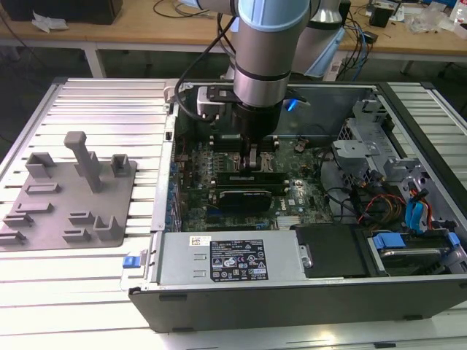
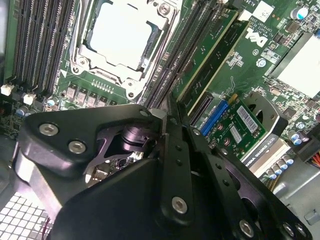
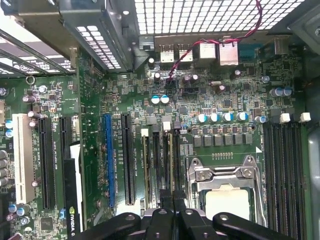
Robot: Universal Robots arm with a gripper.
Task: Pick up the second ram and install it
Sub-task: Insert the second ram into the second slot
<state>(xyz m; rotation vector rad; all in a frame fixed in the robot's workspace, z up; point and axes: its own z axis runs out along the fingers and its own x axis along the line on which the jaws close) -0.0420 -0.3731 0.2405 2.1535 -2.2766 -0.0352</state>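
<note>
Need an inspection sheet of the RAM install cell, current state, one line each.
Surface: slatted metal table carrying an open PC case.
Job's things: second ram cannot be picked out; memory slots beside the CPU socket lie under the gripper.
Clutter: grey fixture tray on the exterior view's left; black expansion card in the case.
Grippers: gripper low inside the case, at the memory slots.
Cables: red and black wires at the exterior view's right; black cable along the arm.
Surroundings: wooden bench behind the table.

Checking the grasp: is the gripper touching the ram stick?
Cannot tell. In the second wrist view the ram runs behind the gripper; the meeting point is hidden.
</note>
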